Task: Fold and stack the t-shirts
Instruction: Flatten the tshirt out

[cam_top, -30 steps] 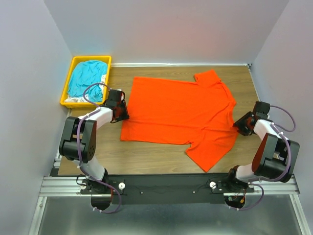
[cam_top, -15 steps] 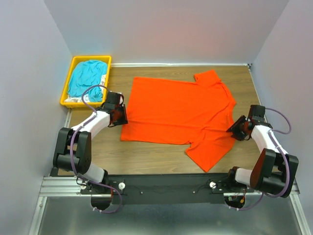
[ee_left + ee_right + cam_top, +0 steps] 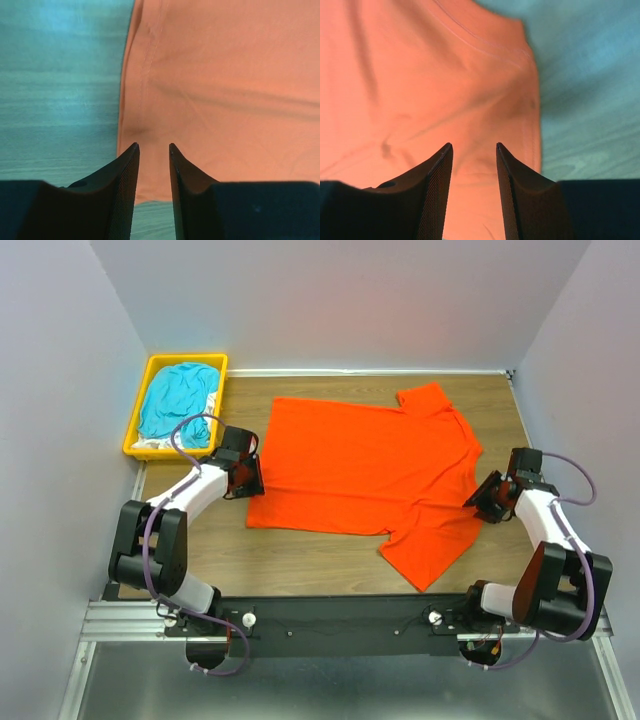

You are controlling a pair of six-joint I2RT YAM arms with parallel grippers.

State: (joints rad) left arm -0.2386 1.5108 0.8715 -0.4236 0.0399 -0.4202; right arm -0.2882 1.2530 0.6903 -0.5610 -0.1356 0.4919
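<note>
Shirt (image 3: 365, 465) edges lie near both slightly parted jaws, which hover empty.

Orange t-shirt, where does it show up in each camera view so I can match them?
Top external: orange t-shirt spread flat across the middle of the table.
Left wrist: fills the centre and right.
Right wrist: fills the centre and left.
Shared landmark: bare wooden table beside its stitched hem.

One orange t-shirt (image 3: 365, 465), one teal t-shirt (image 3: 178, 400), one yellow bin (image 3: 186, 359).
</note>
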